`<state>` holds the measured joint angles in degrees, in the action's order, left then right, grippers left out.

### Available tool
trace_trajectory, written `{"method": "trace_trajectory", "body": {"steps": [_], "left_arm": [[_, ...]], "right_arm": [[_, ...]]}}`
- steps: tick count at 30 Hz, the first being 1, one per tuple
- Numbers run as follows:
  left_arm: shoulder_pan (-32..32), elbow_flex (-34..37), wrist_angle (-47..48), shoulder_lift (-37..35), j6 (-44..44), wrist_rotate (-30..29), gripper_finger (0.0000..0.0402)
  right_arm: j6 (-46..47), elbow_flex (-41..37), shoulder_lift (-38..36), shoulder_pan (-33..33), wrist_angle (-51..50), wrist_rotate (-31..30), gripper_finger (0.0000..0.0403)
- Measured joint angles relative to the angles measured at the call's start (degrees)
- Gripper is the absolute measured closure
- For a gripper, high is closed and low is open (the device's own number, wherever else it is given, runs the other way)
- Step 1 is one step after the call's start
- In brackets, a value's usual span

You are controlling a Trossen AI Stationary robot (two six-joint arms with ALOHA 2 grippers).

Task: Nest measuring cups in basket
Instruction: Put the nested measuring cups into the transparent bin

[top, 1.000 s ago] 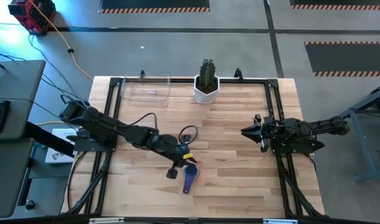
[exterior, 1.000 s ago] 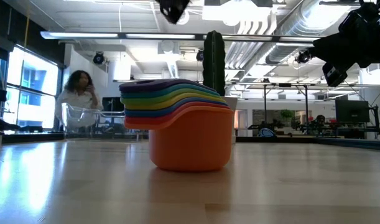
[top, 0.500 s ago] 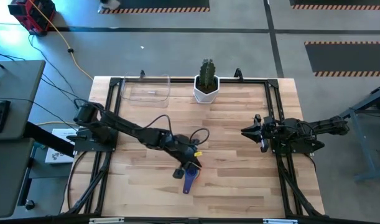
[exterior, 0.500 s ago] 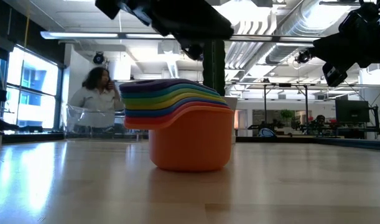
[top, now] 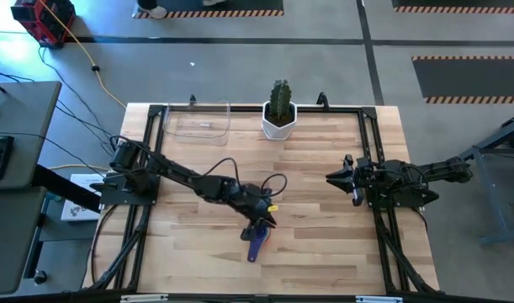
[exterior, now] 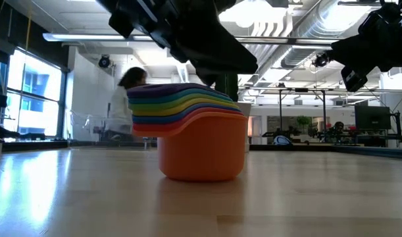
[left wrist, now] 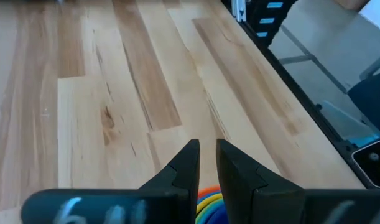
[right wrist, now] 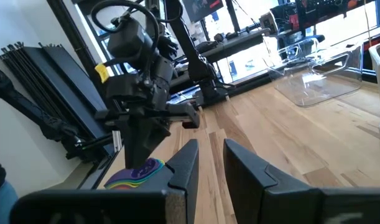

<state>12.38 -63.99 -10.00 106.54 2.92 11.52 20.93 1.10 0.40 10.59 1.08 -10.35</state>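
Note:
The measuring cups (exterior: 199,135) stand nested in one stack on the table, resting on the base of the orange cup, with purple on top. In the high view the stack (top: 255,244) lies near the table's middle, its handles pointing to the near edge. My left gripper (top: 262,222) hovers just over the stack (left wrist: 209,202), open by a narrow gap (left wrist: 206,149). The clear basket (top: 198,119) sits at the far left corner. My right gripper (top: 334,178) waits at the right side, also open by a narrow gap (right wrist: 209,149).
A white pot with a cactus (top: 279,116) stands at the far edge, right of the basket. A black frame (top: 370,143) borders the table. Bare wood lies between the stack and the basket. A person (exterior: 125,99) is in the room beyond.
My left arm has reached toward the table's right and near side and has come down, so its gripper now hangs over the stack instead of beside it. The stack has stayed where it was. The person in the background has walked to the right.

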Motion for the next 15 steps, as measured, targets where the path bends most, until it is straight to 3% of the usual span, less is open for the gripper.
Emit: {"method": "trace_trajectory", "body": {"steps": [15], "left_arm": [[1.61, 0.00, 2.32, 0.00, 1.46, -1.77, 0.0359]], "right_arm": [[0.00, 0.00, 0.00, 0.00, 0.00, 0.00, 0.0336]]}}
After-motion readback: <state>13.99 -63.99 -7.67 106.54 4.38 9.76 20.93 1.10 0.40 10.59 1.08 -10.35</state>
